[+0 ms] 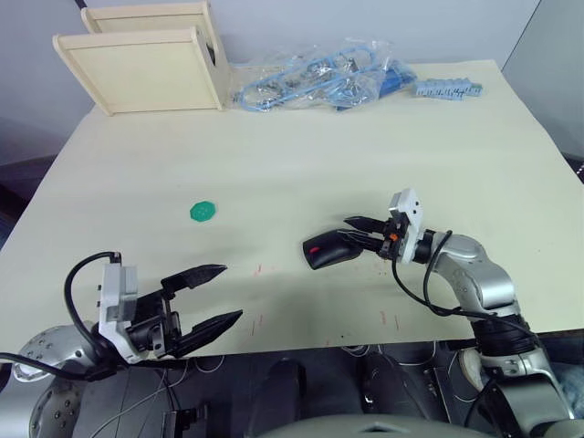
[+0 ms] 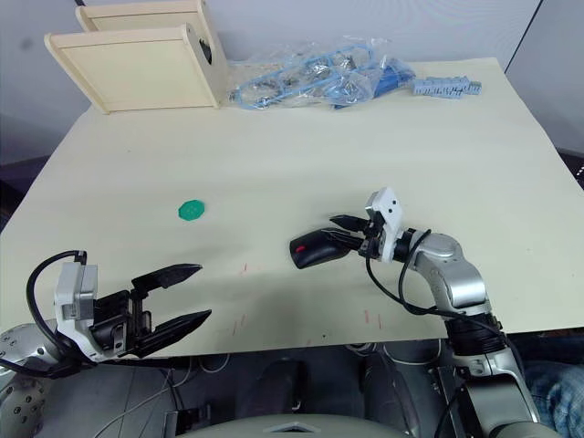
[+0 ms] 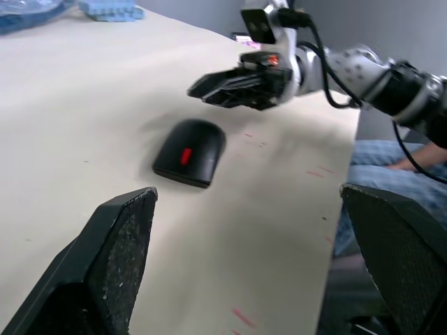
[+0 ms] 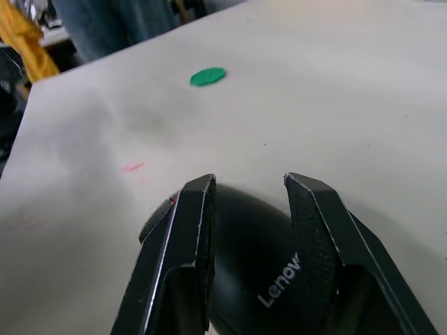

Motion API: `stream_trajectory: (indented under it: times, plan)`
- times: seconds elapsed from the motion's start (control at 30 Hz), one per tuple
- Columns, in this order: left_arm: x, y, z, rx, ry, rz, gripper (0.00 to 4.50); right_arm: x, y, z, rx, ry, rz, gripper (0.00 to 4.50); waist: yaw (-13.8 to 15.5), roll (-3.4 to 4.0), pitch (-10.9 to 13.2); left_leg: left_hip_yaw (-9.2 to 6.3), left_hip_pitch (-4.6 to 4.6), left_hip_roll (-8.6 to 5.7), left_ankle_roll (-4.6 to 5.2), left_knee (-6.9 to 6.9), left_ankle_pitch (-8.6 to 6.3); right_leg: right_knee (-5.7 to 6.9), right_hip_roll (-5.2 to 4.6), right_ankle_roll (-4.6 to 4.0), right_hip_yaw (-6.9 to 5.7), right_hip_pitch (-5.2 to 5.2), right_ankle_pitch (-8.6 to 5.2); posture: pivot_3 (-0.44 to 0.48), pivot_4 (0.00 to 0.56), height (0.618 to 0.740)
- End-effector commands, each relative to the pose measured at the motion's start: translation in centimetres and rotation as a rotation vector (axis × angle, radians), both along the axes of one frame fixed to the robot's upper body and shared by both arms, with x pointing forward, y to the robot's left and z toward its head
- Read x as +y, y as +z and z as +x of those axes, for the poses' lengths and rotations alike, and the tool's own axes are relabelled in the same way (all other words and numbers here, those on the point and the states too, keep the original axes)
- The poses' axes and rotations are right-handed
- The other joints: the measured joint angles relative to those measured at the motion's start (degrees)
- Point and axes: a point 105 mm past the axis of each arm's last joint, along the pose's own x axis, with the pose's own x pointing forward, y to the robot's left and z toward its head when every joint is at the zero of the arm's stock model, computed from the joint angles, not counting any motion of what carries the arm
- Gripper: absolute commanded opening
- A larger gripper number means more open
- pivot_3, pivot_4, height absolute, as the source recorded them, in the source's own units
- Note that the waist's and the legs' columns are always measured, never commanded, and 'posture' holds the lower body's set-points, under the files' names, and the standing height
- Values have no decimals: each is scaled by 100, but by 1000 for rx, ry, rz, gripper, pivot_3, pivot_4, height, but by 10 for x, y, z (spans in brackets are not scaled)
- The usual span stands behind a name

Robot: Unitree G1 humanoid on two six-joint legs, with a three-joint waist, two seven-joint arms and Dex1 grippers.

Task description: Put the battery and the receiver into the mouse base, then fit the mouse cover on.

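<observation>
A: Right end effector (image 1: 360, 232) status?
B: Fingers partly closed, low over the table (image 1: 301, 155), tips just at the rear of the mouse (image 1: 330, 249). Right wrist view: fingers (image 4: 183, 230) straddle the glossy black shell, w/ a gap between them; can't tell if the pads touch it.
A: Mouse itself?
B: Sits flat on the table, near the front edge, right of centre. Cover looks seated on the base, closed black oval, small red mark on the nose, "Lenovo" lettering on the rear. Can't separate cover from base in any view.
A: Battery, receiver?
B: Can't tell.
A: Left end effector (image 1: 212, 297)?
B: Spread wide, at the table's front edge on the left, well apart from the mouse, holding nothing. Its wrist view looks across at the mouse and the right end effector beyond.
A: Other items?
B: Green disc (image 1: 203, 212) on the table, left of the mouse, well apart. One wooden rack (image 1: 146, 57) at the far left corner; clear bags w/ blue parts (image 1: 315, 80) and a blue strip (image 1: 445, 88) along the far edge.
</observation>
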Motion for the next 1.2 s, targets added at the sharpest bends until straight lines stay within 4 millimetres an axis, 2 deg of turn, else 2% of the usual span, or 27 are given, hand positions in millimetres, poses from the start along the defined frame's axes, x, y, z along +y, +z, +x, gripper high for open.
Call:
stream_trajectory:
  times: [0.03, 0.4, 0.7, 0.87, 0.9, 1.03, 1.17, 1.2]
  plan:
    - [-8, 15, -5, -47, 8, -10, 4500, -3, 10, -1, -48, -41, 39, 1655, 3, -3, 2, 0, -1, 0, 0, 0, 0, -1, -1, 0, 1, 0, 0, 0, 150, 740]
    - [-7, 13, -7, -34, 29, -8, 4500, -2, -6, 2, 29, -147, 110, 1655, 2, -3, 2, 3, 1, 1, 0, -2, 0, 0, 3, 0, 5, -1, 0, 0, 150, 740]
    - [-3, 9, -5, -24, 39, -8, 4500, 9, -62, -13, 165, -132, 14, 1655, -23, -10, -5, 11, 15, 6, 0, -6, 0, 0, 9, -2, 12, 3, -2, 0, 150, 740]
    - [-3, 9, -5, -25, 40, -6, 4500, 12, -74, -15, 181, -133, -12, 1655, -38, -32, -26, 18, 28, 14, 0, -12, 0, 1, 16, -5, 19, 8, -4, 0, 150, 740]
    - [-4, 10, -5, -28, 41, -7, 4500, 11, -71, -13, 171, -141, 1, 1655, -38, -34, -28, 19, 30, 16, 0, -12, 0, 1, 18, -7, 20, 8, -5, 0, 150, 740]
    - [-6, 13, -4, -12, 92, -24, 4500, -13, -17, 1, -17, -187, 109, 1655, -21, -30, -25, 17, 28, 18, 0, -12, 0, 0, 19, -8, 20, 8, -5, 0, 150, 740]
    - [-1, 9, 2, 6, 161, -53, 4500, -34, 3, -3, -121, -196, 63, 1655, 15, -20, -14, 15, 18, 12, 0, -11, 0, -4, 14, -6, 18, 6, -4, 0, 150, 740]
    - [1, 8, 3, 14, 181, -61, 4500, -39, 11, -5, -142, -185, 100, 1655, 23, -20, -12, 13, 15, 10, 0, -11, 0, -4, 12, -5, 17, 5, -4, 0, 150, 740]
